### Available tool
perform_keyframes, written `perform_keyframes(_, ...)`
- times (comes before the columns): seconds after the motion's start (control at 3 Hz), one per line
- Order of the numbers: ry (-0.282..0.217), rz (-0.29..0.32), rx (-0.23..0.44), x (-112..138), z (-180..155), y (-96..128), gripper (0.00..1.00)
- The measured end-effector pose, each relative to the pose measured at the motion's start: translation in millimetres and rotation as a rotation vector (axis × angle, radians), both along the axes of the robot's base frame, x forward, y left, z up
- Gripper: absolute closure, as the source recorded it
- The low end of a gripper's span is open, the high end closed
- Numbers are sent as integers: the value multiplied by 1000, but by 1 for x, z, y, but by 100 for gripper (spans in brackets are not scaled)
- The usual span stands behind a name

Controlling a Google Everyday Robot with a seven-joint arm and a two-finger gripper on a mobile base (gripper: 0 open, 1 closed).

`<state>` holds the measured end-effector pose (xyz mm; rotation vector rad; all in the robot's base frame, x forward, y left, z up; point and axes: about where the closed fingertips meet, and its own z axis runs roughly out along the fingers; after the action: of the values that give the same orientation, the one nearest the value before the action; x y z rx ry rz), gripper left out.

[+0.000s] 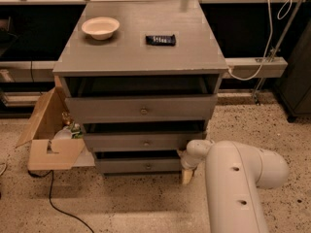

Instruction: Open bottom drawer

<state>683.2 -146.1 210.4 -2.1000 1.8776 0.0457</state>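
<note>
A grey cabinet has three drawers, all pulled out a little. The bottom drawer [138,165] is the lowest and smallest front, with a small round knob [148,166] at its centre. The middle drawer [143,142] and the wide top drawer [141,109] stand above it. My white arm [233,178] comes in from the lower right. My gripper [187,174] hangs near the floor just right of the bottom drawer's right end, apart from the knob.
A cream bowl [100,27] and a black flat object [161,40] lie on the cabinet top [141,52]. An open cardboard box [48,132] with bottles stands at the cabinet's left. A black cable [58,203] runs over the speckled floor. A white cord [262,47] hangs at the right.
</note>
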Motion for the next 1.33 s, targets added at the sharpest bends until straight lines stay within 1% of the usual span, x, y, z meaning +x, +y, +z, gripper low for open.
perform_keyframes(0.33,-22,-33,-33,19,-21,9,0)
perform_keyframes(0.67,-3,-62,-49,19,-44,15,0)
perform_keyframes(1.0,34,-71,-64,16,-64,23,18)
perform_keyframes(1.33,-4,-49,-75,13,-40,22,50)
